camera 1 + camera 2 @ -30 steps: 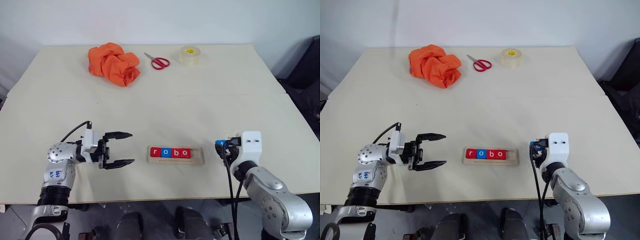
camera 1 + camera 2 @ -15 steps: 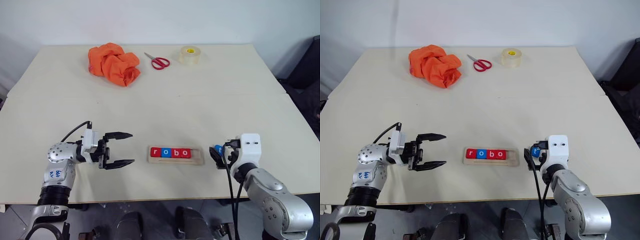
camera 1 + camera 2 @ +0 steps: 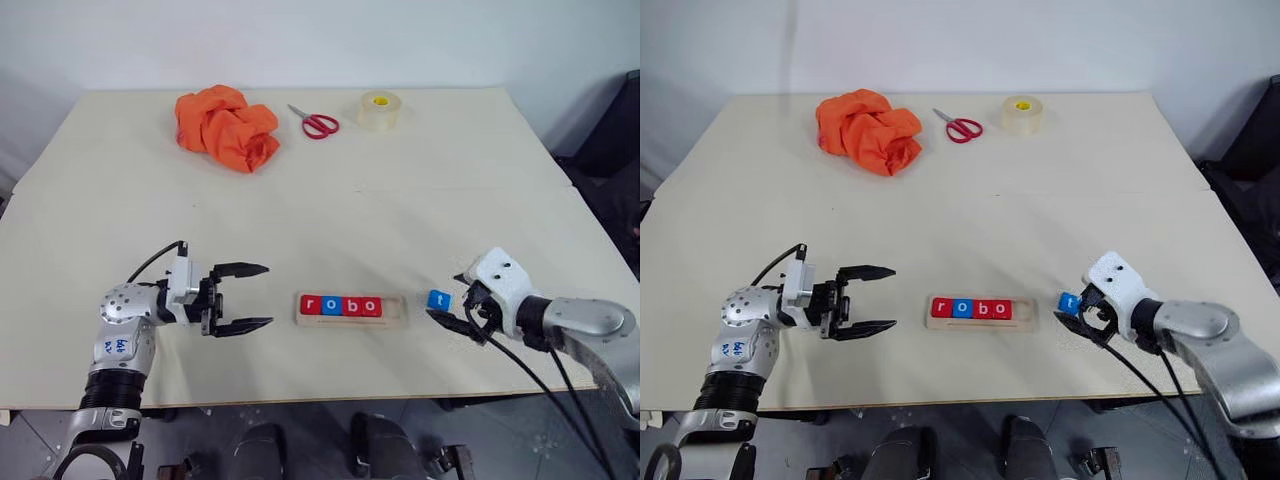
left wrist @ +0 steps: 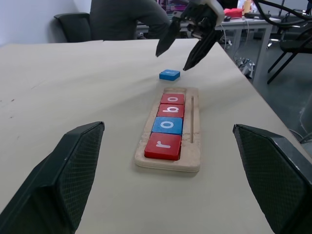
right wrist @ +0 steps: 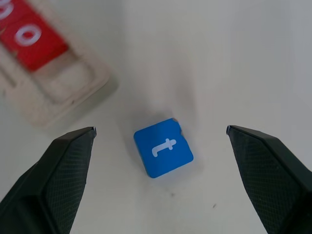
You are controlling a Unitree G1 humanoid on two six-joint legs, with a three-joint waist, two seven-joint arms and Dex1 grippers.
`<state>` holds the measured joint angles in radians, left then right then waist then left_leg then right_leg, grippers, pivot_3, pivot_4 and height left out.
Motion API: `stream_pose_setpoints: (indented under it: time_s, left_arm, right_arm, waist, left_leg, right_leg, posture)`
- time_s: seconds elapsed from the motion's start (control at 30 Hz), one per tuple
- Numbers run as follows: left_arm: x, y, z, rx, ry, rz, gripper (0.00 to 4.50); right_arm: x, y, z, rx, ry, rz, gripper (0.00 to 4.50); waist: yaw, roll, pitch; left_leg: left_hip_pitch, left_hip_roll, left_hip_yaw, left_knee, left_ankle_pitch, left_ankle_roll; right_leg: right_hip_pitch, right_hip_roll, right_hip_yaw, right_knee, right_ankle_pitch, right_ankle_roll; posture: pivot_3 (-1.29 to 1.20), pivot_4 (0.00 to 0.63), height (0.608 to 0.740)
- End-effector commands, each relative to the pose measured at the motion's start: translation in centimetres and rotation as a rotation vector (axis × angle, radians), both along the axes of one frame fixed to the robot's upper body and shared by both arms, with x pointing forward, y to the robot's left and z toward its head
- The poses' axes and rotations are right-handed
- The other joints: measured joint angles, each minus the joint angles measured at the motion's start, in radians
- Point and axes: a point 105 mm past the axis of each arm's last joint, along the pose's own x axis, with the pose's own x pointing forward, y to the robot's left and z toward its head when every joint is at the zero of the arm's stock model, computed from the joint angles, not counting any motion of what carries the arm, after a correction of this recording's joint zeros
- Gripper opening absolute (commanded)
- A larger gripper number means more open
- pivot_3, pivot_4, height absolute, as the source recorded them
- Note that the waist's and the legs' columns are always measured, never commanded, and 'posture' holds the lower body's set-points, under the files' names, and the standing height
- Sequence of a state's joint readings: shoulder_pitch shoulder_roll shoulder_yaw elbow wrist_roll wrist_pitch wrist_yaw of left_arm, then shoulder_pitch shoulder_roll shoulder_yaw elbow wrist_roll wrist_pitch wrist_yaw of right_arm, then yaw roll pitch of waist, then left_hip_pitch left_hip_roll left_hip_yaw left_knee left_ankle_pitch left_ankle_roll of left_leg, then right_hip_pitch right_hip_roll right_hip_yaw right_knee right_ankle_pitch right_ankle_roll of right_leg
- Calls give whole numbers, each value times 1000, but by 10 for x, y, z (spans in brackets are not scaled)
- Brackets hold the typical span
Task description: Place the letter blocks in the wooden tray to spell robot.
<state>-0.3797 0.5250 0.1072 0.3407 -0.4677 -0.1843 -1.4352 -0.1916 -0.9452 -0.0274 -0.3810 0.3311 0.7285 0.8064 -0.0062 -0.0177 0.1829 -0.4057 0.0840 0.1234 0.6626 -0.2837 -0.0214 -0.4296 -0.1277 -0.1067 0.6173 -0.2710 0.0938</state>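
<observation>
Right gripper (image 5: 161,136) spread wide, fingers apart, blue t block (image 5: 163,147) between fingertips, lying flat on table (image 3: 350,210), not touched. Block just beside right end of wooden tray (image 3: 350,320). Tray holds red r, blue o, red b, red o; last slot free. Left gripper (image 3: 243,297) spread, empty, left of tray.

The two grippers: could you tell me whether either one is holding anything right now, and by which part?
Nothing is held. The right gripper is open beside the blue t block, which lies on the table. The left gripper is open and empty.
</observation>
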Motion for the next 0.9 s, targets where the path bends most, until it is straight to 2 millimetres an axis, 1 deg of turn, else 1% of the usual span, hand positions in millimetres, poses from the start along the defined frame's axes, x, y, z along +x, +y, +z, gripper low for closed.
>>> stream_pose_setpoints:
  time_s: [0.03, 0.17, 0.27, 0.5, 0.53, 0.6, 0.7, 0.83, 0.9]
  left_arm:
    - [-2, 1, 4, -6, -28, 8, 4500]
    - [-6, 4, 2, -10, -31, 32, 4500]
    - [-8, 6, 1, -12, -33, 47, 4500]
    - [-12, 9, 0, -12, -32, 69, 4500]
    - [-13, 9, 0, -12, -31, 70, 4500]
    - [-13, 9, 0, -12, -31, 73, 4500]
    - [-14, 10, -1, -12, -28, 72, 4500]
    - [-13, 8, -1, -15, -28, 64, 4500]
    - [-14, 7, -1, -16, -29, 62, 4500]
  right_arm:
    - [5, -2, 1, -33, 14, 92, 4487]
    - [12, -7, -9, -62, 62, 132, 4487]
    - [14, -10, -15, -75, 81, 142, 3948]
    - [22, -13, -9, -113, 41, 141, 1661]
    - [22, -10, -5, -105, 32, 157, 1458]
    - [21, -2, 6, -82, 13, 176, 1460]
    - [17, 16, 22, -49, 10, 223, 1460]
    - [8, 47, 26, -33, 51, 308, 1460]
    - [6, 57, 27, -29, 59, 333, 1460]
  waist:
    - [2, 0, 0]
    - [3, 0, 0]
    - [3, 0, 0]
    - [3, 0, 0]
    - [3, 0, 0]
    - [4, 0, 0]
    - [1, 0, 0]
    - [2, 0, 0]
    - [2, 0, 0]
  left_leg:
    - [0, 0, 0, 0, 0, 0]
    - [0, 0, 1, 0, 0, 0]
    - [0, 0, 1, 0, 0, 0]
    - [0, 0, 1, 2, 0, 0]
    - [0, 0, 1, 2, 0, 0]
    - [0, 0, 1, 1, 0, -1]
    - [0, 0, 1, 1, 0, -1]
    - [0, 1, 1, 1, 0, -1]
    - [0, 1, 1, 1, 0, -1]
  right_leg:
    - [0, 0, 0, 0, 0, 0]
    - [0, 0, 0, -1, 0, 0]
    - [0, 0, 0, -1, 0, 0]
    - [0, -1, 0, 0, 1, 1]
    - [0, -1, 0, 0, 1, 1]
    - [0, -1, 0, 0, 1, 1]
    - [0, -1, 0, 0, 1, 1]
    - [-1, 0, 0, 1, 0, 1]
    - [-1, -1, 0, 1, 0, 0]
  posture:
    - [0, 150, 740]
    - [0, 150, 740]
    - [0, 150, 740]
    - [0, 150, 740]
    - [0, 150, 740]
    - [0, 150, 740]
    - [0, 150, 740]
    - [0, 150, 740]
    - [0, 150, 740]
